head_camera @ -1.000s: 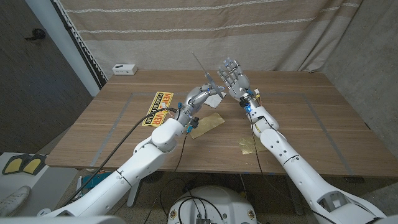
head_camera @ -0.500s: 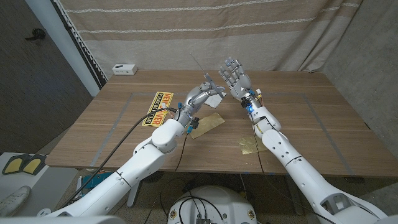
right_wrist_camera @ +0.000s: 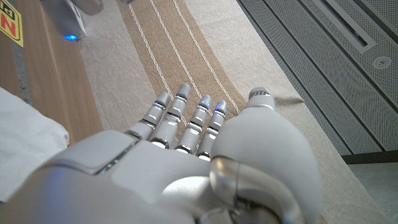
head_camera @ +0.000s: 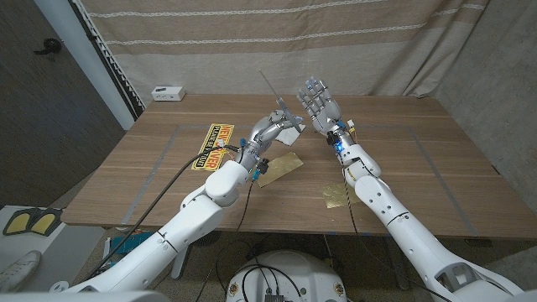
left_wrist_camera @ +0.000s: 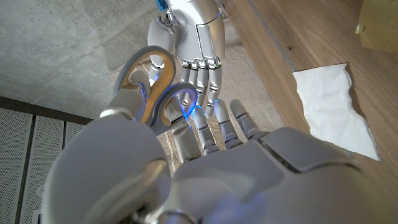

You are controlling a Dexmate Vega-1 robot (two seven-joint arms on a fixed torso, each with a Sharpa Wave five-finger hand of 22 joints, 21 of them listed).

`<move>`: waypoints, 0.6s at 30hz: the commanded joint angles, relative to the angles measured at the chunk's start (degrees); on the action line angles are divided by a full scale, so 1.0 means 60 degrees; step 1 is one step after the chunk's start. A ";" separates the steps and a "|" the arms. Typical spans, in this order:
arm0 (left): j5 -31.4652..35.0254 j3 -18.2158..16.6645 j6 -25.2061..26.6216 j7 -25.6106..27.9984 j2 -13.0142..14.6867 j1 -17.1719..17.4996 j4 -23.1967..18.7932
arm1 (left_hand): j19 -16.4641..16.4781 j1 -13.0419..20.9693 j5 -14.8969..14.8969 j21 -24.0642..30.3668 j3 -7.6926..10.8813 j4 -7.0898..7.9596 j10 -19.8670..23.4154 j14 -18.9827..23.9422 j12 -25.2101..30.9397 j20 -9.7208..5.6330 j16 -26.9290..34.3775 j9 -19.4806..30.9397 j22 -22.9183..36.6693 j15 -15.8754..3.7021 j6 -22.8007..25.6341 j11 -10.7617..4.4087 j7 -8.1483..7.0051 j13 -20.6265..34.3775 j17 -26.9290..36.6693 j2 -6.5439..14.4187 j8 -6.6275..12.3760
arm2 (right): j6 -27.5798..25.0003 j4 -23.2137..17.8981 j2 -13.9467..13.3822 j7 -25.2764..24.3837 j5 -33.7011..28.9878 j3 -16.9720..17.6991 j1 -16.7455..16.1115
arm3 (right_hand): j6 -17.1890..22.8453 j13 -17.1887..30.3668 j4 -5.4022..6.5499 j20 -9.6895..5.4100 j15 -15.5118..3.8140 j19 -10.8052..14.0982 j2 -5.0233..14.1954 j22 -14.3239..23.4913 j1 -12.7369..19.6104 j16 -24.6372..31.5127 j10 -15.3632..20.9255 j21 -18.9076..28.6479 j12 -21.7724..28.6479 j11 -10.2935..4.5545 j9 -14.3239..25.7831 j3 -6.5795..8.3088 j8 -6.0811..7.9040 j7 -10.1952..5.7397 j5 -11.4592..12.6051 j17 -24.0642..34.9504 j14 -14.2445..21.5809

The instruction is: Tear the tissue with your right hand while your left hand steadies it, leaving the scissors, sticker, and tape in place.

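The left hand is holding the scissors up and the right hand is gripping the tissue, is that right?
Not quite. The left hand does hold the scissors up, but the right hand grips nothing: the head view shows it raised with fingers spread. The tissue lies on the table.

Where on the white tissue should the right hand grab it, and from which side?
Probably pinch the tissue at its edge nearest the right hand, coming down from above. It lies flat and limp on the table, so only an edge can be lifted. The left hand holds the scissors.
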 commanded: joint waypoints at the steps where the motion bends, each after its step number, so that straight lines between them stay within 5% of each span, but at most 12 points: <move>1: 0.0108 -0.0082 -0.0307 0.0050 -0.0026 0.0137 0.0080 | -0.0359 -0.0020 0.0021 -0.0047 0.0679 0.0534 0.0102 -0.0204 -0.0045 -0.0288 -0.0123 0.0029 -0.0055 -0.1170 0.1211 -0.0016 -0.0136 -0.0945 -0.0041 -0.0128 0.0521 | 0.0012 -0.0049 -0.0024 -0.0101 -0.0076 -0.0084 0.0019 | 0.0094 0.0004 -0.0047 -0.0119 -0.1245 -0.0028 0.0032 0.0036 -0.0020 0.0000 -0.0014 -0.0015 0.0061 -0.0040 -0.0003 -0.0037 0.0075 0.0009 0.0057 -0.0011 -0.0056; 9: 0.0309 -0.0158 -0.0566 0.0309 -0.0134 0.0293 0.0106 | -0.0357 0.0009 -0.0071 -0.0125 0.0773 0.0543 0.0415 -0.0124 0.0072 -0.0353 0.0019 -0.0090 -0.0326 -0.1213 0.1314 -0.0012 -0.0036 -0.0549 0.0144 -0.0066 0.0633 | 0.0010 -0.0078 -0.0033 -0.0142 -0.0116 -0.0127 0.0025 | 0.0103 -0.0002 -0.0058 -0.0114 -0.1241 -0.0024 0.0040 0.0037 -0.0022 0.0006 -0.0020 -0.0027 0.0062 -0.0040 -0.0010 -0.0042 0.0069 0.0008 0.0069 -0.0038 -0.0069; 18: 0.0082 -0.0210 -0.0635 0.0041 -0.0084 0.0285 0.0171 | -0.0285 0.0054 -0.0060 -0.0139 0.1044 0.0424 -0.0266 -0.0183 -0.0548 -0.0328 -0.0379 -0.0192 -0.0546 -0.1208 0.1335 -0.0016 -0.0048 -0.0745 -0.0110 -0.0372 0.0703 | -0.0014 -0.0086 -0.0048 -0.0090 -0.0120 -0.0169 0.0070 | 0.0114 -0.0008 -0.0069 -0.0114 -0.1227 -0.0025 0.0050 0.0038 -0.0028 0.0012 -0.0023 -0.0044 0.0065 -0.0039 -0.0017 -0.0048 0.0061 0.0007 0.0083 -0.0070 -0.0090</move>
